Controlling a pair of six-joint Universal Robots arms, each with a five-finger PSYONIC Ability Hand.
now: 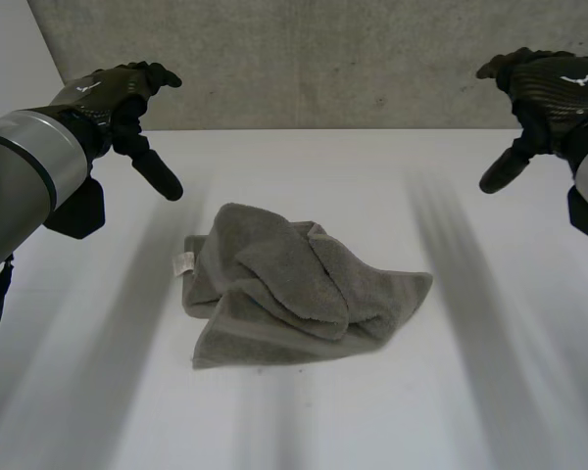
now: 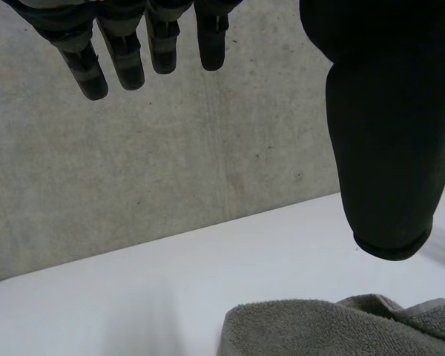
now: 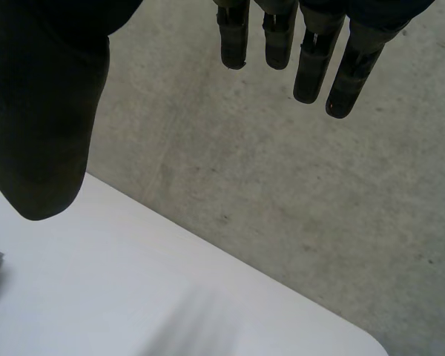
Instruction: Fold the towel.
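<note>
A grey towel (image 1: 294, 289) lies crumpled in a heap at the middle of the white table (image 1: 98, 392), with a small white label (image 1: 183, 261) at its left side. My left hand (image 1: 127, 93) hangs open in the air above and to the left of the heap, touching nothing. High at the right my right hand (image 1: 544, 83) is open too, well clear of the cloth. In the left wrist view the towel (image 2: 334, 326) lies below the straight fingers (image 2: 126, 52) and the thumb (image 2: 386, 148). In the right wrist view the fingers (image 3: 311, 52) and thumb (image 3: 44, 119) are spread over bare table.
A grey concrete wall (image 1: 323, 59) runs behind the table's far edge. The table's rounded far corners appear in the left wrist view (image 2: 7, 285) and in the right wrist view (image 3: 363, 337).
</note>
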